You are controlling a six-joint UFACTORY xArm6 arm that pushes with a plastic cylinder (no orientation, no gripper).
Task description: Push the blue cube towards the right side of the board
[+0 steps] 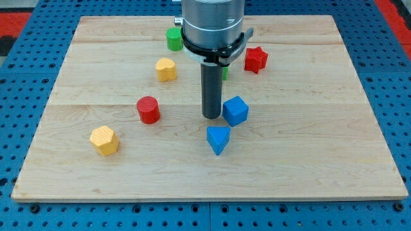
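The blue cube (236, 110) sits near the middle of the wooden board (308, 147). My tip (212, 117) rests on the board just to the view's left of the blue cube, touching or nearly touching its left side. The rod rises from there to the arm's grey body at the view's top. A blue wedge-shaped block (218, 139) lies just below the tip and the cube.
A red cylinder (148, 110) and a yellow block (104, 140) lie at the left. Another yellow block (166, 68) and a green cylinder (173, 38) lie at the upper left. A red star-shaped block (255, 59) is at the upper right. A green block (225, 72) is mostly hidden behind the rod.
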